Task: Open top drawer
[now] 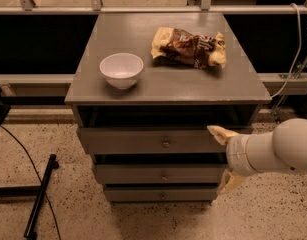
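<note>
The top drawer (pixel 138 140) is the uppermost grey front of three in a grey cabinet, with a small round knob (pixel 165 143) at its centre. A dark gap shows above it under the cabinet top. My gripper (pixel 222 156) is at the right end of the drawer fronts, right of the knob and apart from it. It is open: the upper finger (pixel 219 133) lies in front of the top drawer's right end and the lower finger (pixel 229 181) is by the second drawer (pixel 158 174).
A white bowl (pixel 121 70) and a brown and yellow snack bag (pixel 189 47) lie on the cabinet top (pixel 168 86). A third drawer (pixel 153 194) sits lowest. A black stand leg (pixel 40 196) and cable lie on the floor at left. A rail runs behind.
</note>
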Robot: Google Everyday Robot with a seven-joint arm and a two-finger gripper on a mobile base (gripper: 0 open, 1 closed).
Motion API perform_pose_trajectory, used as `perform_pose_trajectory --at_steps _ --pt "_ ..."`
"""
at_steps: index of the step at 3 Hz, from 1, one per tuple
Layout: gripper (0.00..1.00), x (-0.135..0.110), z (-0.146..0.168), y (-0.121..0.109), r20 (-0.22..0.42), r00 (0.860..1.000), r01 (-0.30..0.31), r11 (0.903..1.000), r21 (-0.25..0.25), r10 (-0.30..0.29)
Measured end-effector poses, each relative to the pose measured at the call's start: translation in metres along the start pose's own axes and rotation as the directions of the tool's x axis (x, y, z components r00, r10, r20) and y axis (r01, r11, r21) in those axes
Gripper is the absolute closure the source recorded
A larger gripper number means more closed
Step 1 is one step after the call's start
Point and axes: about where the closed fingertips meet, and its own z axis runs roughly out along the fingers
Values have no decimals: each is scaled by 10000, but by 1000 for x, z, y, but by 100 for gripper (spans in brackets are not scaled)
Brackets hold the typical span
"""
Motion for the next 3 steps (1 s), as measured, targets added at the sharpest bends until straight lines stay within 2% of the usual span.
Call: perform_pose_trajectory --at_steps 1,3 --pt "0 10 35 -1 76 9988 482 9988 -7 -482" --pt "0 15 75 -34 80 9921 1249 9916 339 -1252"
